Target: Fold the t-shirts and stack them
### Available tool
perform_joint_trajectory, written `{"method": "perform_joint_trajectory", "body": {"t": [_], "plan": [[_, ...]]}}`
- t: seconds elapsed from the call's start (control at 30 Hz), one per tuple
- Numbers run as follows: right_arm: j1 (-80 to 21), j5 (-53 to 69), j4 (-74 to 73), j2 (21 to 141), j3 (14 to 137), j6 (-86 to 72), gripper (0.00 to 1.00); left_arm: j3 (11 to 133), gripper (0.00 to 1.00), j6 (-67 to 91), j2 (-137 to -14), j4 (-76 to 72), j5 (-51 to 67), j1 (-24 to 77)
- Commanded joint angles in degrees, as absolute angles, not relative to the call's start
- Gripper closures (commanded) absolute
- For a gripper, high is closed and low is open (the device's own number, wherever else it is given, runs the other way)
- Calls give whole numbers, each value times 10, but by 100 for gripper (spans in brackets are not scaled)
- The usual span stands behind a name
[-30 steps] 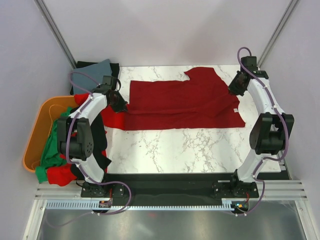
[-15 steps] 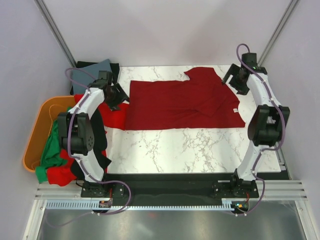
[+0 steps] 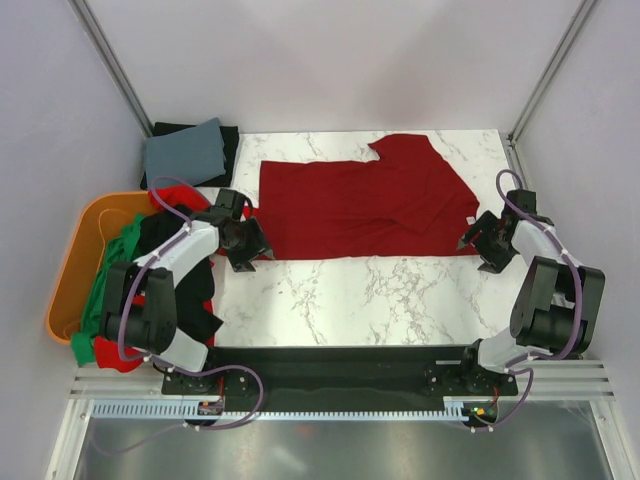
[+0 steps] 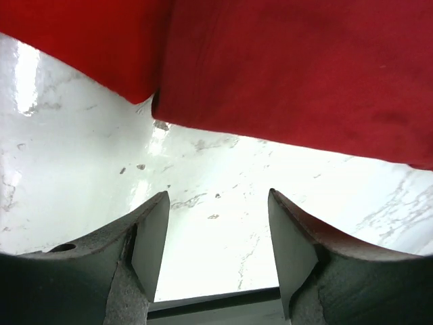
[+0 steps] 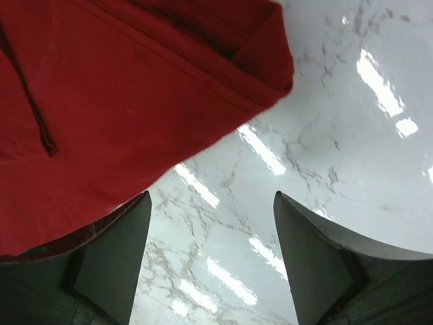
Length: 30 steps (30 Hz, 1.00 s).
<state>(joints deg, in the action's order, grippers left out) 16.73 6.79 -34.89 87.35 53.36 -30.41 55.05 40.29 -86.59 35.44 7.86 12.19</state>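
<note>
**Top view.** The dark red t-shirt (image 3: 365, 200) lies flat across the far half of the worktop (image 3: 380, 300). The left gripper (image 3: 248, 250) sits at its near-left corner and the right gripper (image 3: 478, 240) at its near-right corner. Both are spread and empty. Recommended: pinch both hem corners together and lift them evenly.

**Left wrist.** The jaws stand apart with the hem just ahead, not yet between them. The bright red t-shirt (image 4: 81, 40) adjoins on the left and should not be caught.

**Right wrist.** The jaws stand apart with the shirt corner ahead and to the left. Contact with one finger is possible but unclear.
</note>
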Motion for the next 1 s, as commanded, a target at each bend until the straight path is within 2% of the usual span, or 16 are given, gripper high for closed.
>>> {"method": "perform_joint_trajectory", "body": {"t": [0.0,0.27,0.33,0.37,0.47,0.53,0.63,0.67,0.7,0.73,0.77,0.83,0.87,0.97], "plan": [[168,87,-283,889,532,-312,20,538,34,431,-876,309,69,137],[169,82,-248,924,525,-313,22,526,36,450,-929,257,35,137],[171,74,-245,937,529,-312,24,531,42,451,-943,251,27,137],[172,64,-243,940,530,-311,26,533,51,451,-953,251,18,137],[176,47,-240,954,535,-307,29,538,56,452,-958,247,7,137],[177,38,-238,961,542,-302,37,544,57,447,-962,244,2,137],[178,33,-233,978,553,-303,51,558,65,440,-976,245,-13,137],[178,32,-230,981,556,-303,55,567,78,439,-980,245,-12,137],[178,31,-228,983,562,-302,65,572,85,437,-983,246,-12,137],[178,29,-226,991,567,-302,71,577,90,436,-989,246,-12,137],[176,25,-226,994,576,-301,81,586,92,437,-990,246,-10,137],[171,18,-228,1004,589,-298,95,596,96,439,-987,246,-5,137],[171,18,-239,1006,598,-297,100,601,98,441,-984,247,-3,137],[170,11,-278,995,633,-300,100,635,98,442,-963,264,10,137]]}}
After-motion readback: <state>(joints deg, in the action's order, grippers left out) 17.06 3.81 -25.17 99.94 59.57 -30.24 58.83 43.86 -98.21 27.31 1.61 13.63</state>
